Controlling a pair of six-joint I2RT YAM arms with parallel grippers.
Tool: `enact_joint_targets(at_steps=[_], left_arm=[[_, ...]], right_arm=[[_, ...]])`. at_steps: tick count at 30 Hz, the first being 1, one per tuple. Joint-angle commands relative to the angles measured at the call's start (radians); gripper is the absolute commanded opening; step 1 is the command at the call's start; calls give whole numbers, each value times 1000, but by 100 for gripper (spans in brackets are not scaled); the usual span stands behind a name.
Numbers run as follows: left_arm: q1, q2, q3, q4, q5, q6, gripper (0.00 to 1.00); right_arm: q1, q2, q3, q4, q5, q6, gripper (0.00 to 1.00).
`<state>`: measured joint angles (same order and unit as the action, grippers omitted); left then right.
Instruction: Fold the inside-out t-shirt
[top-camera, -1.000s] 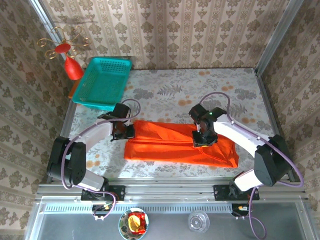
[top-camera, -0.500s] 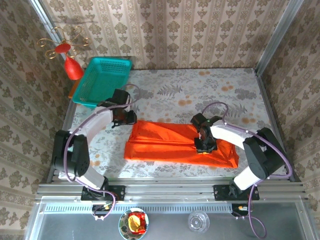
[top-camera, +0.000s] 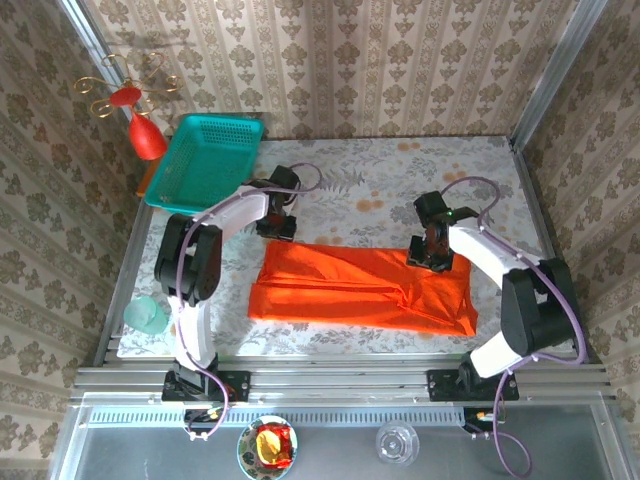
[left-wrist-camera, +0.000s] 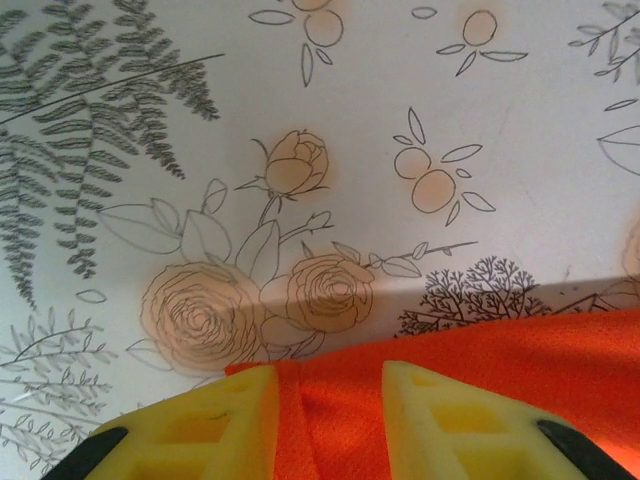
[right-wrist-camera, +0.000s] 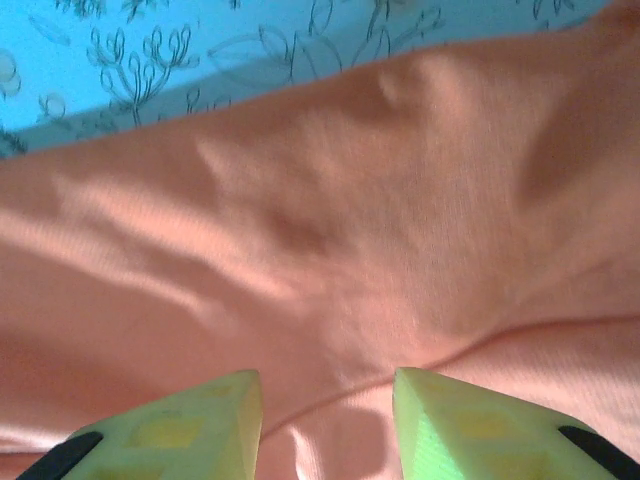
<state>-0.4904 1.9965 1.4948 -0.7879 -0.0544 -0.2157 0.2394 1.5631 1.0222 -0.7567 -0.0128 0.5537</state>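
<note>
The inside-out t-shirt lies on the floral table as a long orange-red band, folded lengthwise. My left gripper hovers at its far left corner. In the left wrist view the yellow fingers stand apart, left gripper open, with the t-shirt corner lying flat between them. My right gripper is over the far edge of the shirt, toward its right end. In the right wrist view the right gripper is open above the rumpled t-shirt, nothing pinched.
A teal basket stands at the table's far left, with a red ornament with gold wire curls beside it. A pale teal cup sits at the left edge. Wallpapered walls close three sides.
Both grippers have let go and opened. The left moved from the shirt's left end to beyond its far left corner. The right moved back and right to the far edge.
</note>
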Motion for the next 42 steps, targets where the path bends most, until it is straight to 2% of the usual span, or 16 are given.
enact_joint_targets(at_steps=[1, 5, 12, 22, 28, 31, 35, 36, 40, 42], left_arm=[[-8, 37, 53, -94, -62, 33, 33], [-19, 71, 93, -135, -114, 45, 34], [-16, 116, 127, -181, -94, 51, 35], [-14, 112, 123, -191, -129, 65, 22], [-7, 78, 106, -178, -136, 68, 8], [2, 43, 95, -160, -130, 58, 5], [27, -34, 35, -90, -59, 20, 2], [67, -65, 7, -61, -19, 1, 2], [165, -182, -135, 114, 234, -93, 2], [200, -214, -185, 177, 325, -135, 3]], right_arm=[[0, 75, 58, 38, -45, 2, 41], [0, 168, 95, 53, -66, 1, 42], [-25, 260, 116, 74, -55, -3, 43], [-69, 289, 114, 74, -24, -20, 44], [-79, 289, 109, 74, -26, -21, 43], [-80, 289, 109, 74, -24, -21, 43], [-80, 289, 109, 74, -24, -21, 43], [-81, 288, 109, 74, -25, -21, 43], [-81, 289, 110, 73, -26, -23, 43], [-80, 289, 109, 72, -26, -24, 43]])
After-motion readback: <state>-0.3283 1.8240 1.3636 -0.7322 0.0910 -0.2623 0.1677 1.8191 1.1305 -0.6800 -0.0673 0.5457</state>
